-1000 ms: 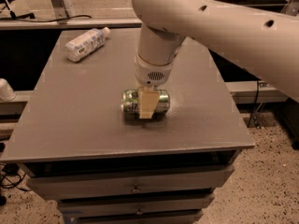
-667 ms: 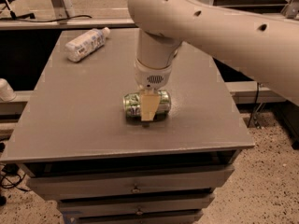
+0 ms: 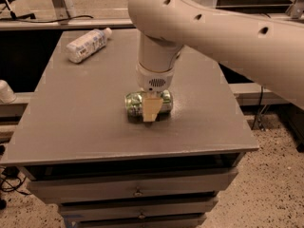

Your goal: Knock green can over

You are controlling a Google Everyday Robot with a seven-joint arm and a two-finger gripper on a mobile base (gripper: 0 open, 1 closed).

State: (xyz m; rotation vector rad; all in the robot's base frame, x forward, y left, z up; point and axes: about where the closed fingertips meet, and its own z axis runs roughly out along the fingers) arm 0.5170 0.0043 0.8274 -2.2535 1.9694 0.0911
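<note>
small shiny green aluminium can (image 3: 135, 103) lying on its side mid grey square tabletop (image 3: 85, 127) | beige two-finger gripper (image 3: 150, 114) low over it | claw open or closed: cannot tell

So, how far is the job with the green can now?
Done: the green can lies on its side on the table. In hand: the gripper sits low over the can's middle. Left: probably only pulling the gripper away.
</note>
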